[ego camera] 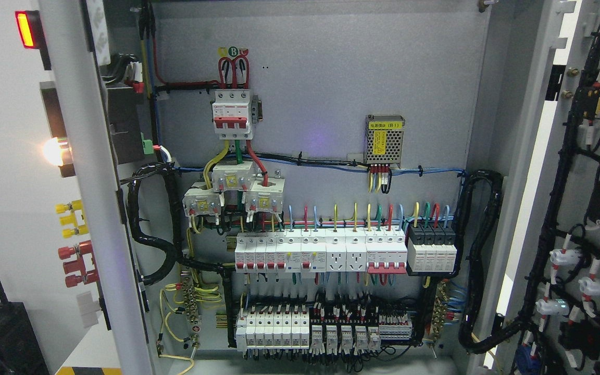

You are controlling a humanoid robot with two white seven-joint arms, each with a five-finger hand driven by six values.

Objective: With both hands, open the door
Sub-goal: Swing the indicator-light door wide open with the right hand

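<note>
Both doors of the cabinet stand wide open. The left door (78, 172) swings out at the picture's left, seen nearly edge-on, carrying a lit red lamp (25, 29), a glowing white lamp (55, 151) and yellow and red terminals. The right door (586, 208) hangs open at the right, its inner face covered with black cable looms and white fittings. Between them the grey backplate (331, 78) holds rows of breakers (321, 252) and coloured wiring. Neither robot hand shows, so nothing can be placed relative to them and their state cannot be told.
</note>
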